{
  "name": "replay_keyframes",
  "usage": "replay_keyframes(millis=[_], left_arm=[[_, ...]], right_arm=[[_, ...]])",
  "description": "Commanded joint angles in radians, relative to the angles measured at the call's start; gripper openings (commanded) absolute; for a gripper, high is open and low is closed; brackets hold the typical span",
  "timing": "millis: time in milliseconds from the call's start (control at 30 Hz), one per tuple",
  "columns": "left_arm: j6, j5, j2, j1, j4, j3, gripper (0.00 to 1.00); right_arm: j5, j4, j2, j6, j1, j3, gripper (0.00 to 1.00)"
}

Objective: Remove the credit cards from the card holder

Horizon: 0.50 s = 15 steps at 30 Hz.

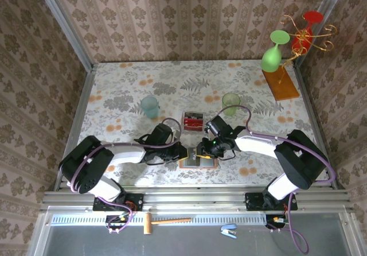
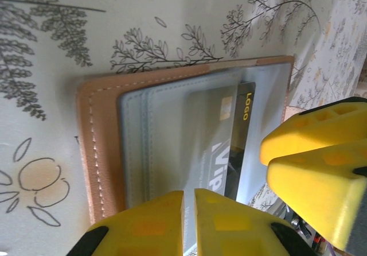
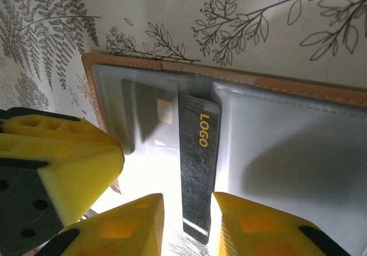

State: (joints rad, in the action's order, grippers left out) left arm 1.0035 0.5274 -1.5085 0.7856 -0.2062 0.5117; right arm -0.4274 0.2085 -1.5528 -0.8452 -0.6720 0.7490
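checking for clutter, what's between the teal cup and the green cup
A small clear box, red inside, sits between them, a little below their line in the top view.

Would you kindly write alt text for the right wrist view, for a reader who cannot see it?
A black card marked LOGO sticks out of the open tan holder, lying between the right claw's parted yellow fingers. The holder rests on a leaf-print cloth, and the left claw sits at its corner.
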Motion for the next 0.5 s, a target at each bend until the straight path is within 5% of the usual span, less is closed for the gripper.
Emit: replay_keyframes(millis=[0, 467], left_arm=[[-0.025, 0.0, -0.017, 0.007, 0.019, 0.015, 0.13], [-0.009, -0.002, -0.023, 0.007, -0.006, -0.012, 0.11]], right_arm=[[-0.024, -0.025, 0.008, -0.02, 0.006, -0.015, 0.28], [-0.036, -0.063, -0.039, -0.023, 0.01, -0.035, 0.28]])
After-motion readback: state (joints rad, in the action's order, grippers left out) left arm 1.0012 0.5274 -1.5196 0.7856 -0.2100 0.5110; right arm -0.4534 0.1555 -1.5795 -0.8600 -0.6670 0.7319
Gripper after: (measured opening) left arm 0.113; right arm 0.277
